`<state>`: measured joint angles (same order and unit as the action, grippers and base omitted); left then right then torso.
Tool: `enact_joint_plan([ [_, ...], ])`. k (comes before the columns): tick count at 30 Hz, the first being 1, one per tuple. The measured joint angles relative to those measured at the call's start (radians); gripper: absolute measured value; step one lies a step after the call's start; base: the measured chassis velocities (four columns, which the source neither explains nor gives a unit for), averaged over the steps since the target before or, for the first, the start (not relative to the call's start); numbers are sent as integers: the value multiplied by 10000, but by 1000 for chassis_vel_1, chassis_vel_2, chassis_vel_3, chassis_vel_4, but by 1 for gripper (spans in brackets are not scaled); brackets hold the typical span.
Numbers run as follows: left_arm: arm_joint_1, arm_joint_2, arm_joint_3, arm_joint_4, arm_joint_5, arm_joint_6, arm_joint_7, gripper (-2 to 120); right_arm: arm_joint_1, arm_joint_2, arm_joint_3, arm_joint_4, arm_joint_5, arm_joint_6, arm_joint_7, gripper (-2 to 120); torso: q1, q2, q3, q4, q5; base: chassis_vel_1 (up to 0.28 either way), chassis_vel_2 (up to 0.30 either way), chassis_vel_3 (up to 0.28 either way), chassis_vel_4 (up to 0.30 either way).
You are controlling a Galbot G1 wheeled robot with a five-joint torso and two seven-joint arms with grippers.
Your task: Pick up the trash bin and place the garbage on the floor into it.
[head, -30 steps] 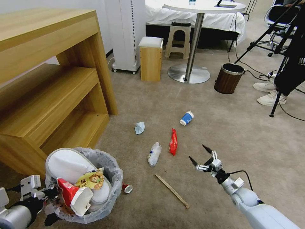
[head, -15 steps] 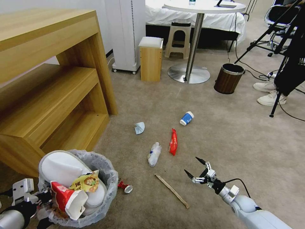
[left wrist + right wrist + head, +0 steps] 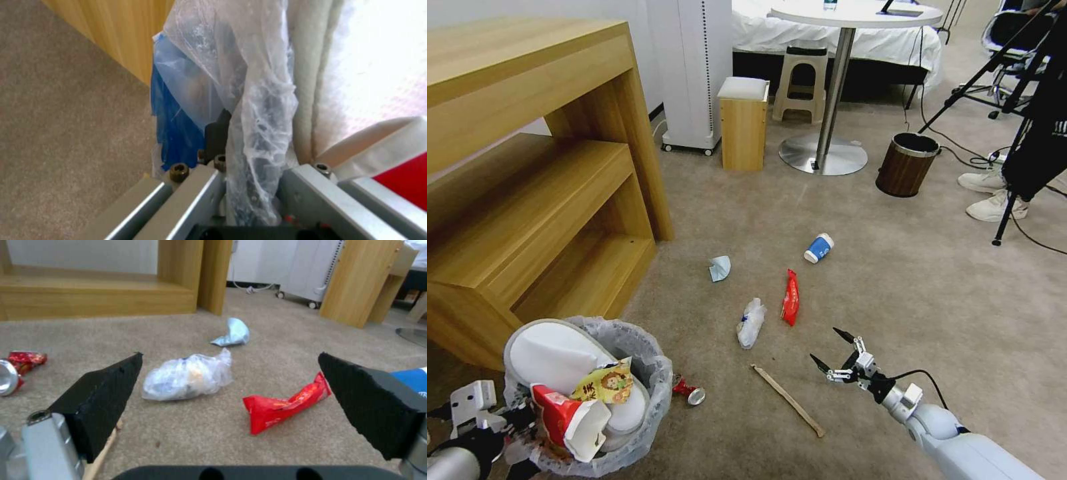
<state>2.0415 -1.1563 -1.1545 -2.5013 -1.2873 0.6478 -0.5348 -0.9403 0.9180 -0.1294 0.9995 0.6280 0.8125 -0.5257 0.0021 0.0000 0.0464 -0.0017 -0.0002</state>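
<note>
Your right gripper (image 3: pixel 835 352) hung spread wide and empty, low over the carpet (image 3: pixel 934 287). The stick (image 3: pixel 788 400) lay just beside its left finger, long axis slanting away toward your left; thin, rigid wood. Ahead lay a crinkly red wrapper (image 3: pixel 285 401) and crumpled clear plastic bag. Your left gripper (image 3: pixel 500 427) clenched the bin (image 3: pixel 657 393) by its filmy lined rim.

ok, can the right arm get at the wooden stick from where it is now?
Probably yes. The right gripper hangs open just above the carpet, with the wooden stick lying close beside it and nothing between them. The left gripper is occupied, clamped on the trash bin.
</note>
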Motion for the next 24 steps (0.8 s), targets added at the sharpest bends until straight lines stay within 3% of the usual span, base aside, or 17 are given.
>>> enact_joint_plan([
  [12, -163, -270, 11, 132, 4, -2, -77, 0, 293, 281, -264, -413, 53, 5, -275, 100, 0, 0, 0, 1, 1, 0, 0, 0, 0],
  [24, -337, -104, 197, 213, -236, -3, -101, 0, 408, 462, -923, -1094, -24, 5, -457, 100, 0, 0, 0, 0, 2, 0, 0, 0, 0],
])
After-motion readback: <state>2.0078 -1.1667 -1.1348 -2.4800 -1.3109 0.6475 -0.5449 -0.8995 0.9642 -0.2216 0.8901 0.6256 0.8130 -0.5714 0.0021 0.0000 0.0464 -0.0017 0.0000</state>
